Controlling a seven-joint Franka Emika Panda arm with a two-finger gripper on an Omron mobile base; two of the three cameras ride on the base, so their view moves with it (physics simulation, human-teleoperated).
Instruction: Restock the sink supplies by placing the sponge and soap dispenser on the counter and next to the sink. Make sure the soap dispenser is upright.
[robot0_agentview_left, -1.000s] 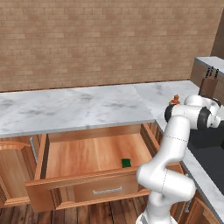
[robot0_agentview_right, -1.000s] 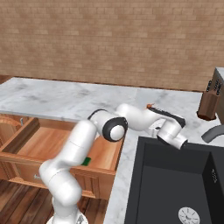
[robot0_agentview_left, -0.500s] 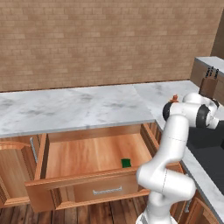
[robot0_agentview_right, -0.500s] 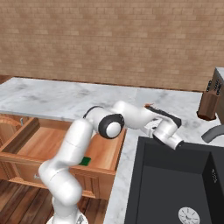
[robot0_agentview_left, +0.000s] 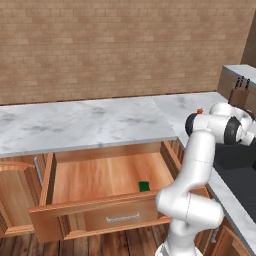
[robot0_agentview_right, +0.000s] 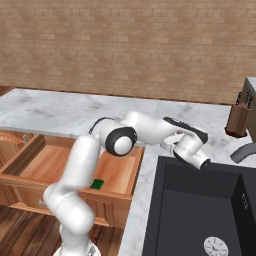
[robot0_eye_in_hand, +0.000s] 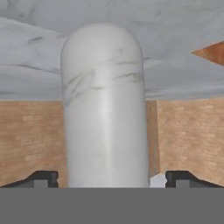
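Observation:
The soap dispenser (robot0_eye_in_hand: 105, 105) stands as a white cylinder between my two fingertips in the hand view, with a narrow gap on each side. My gripper (robot0_eye_in_hand: 111, 180) is open around it and not pressing on it. In the left base view only its orange pump top (robot0_agentview_left: 200, 111) peeks over my arm, at the counter's (robot0_agentview_left: 100, 122) right end beside the sink (robot0_agentview_left: 240, 175). The green sponge (robot0_agentview_left: 144, 186) lies in the open wooden drawer, near its front right corner, far from the gripper. From the right base view the sponge (robot0_agentview_right: 97, 184) sits left of the dark sink (robot0_agentview_right: 200, 210).
The drawer (robot0_agentview_left: 100, 180) is pulled out below the counter (robot0_agentview_right: 75, 112). A brown knife block (robot0_agentview_right: 241, 114) stands at the back right, and a grey faucet (robot0_agentview_right: 245, 150) curves over the basin. A brick wall runs behind the counter.
The hand has shifted only slightly at the sink's edge. The orange pump top and the sponge stay where they were.

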